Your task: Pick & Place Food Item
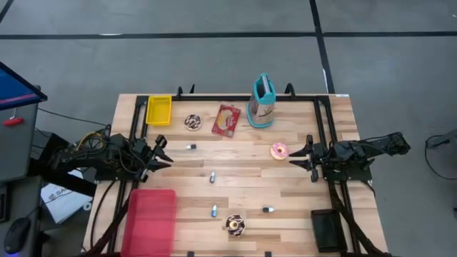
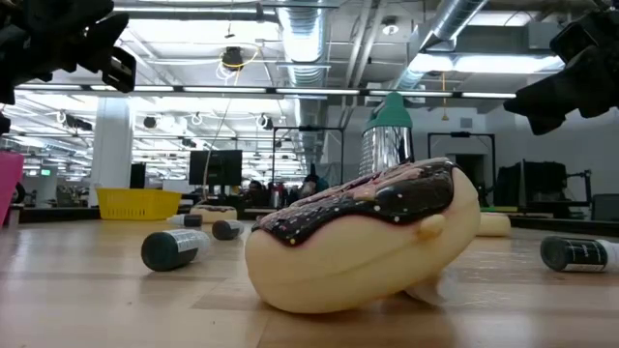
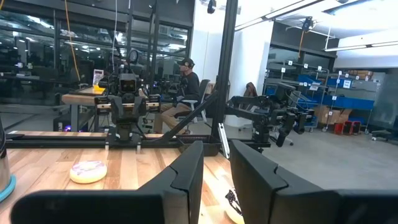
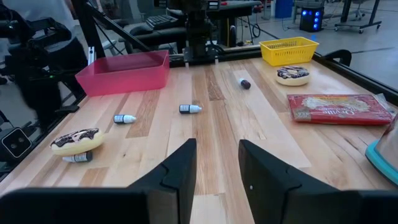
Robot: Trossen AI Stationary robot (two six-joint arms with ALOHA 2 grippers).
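**Both arms idle at the bench edges**

The left gripper (image 1: 163, 151) hovers at nine o'clock of the wooden bench (image 1: 243, 196), fingers narrowly parted, holding nothing. The right gripper (image 1: 301, 155) hovers at three o'clock, fingers likewise narrow and empty. Just beside it lies the pink-frosted round doughnut (image 1: 279, 150). A chocolate-frosted doughnut (image 1: 235, 225) sits at six o'clock.

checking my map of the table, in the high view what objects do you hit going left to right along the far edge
yellow basket → chocolate donut → red snack packet → grater on a blue dish
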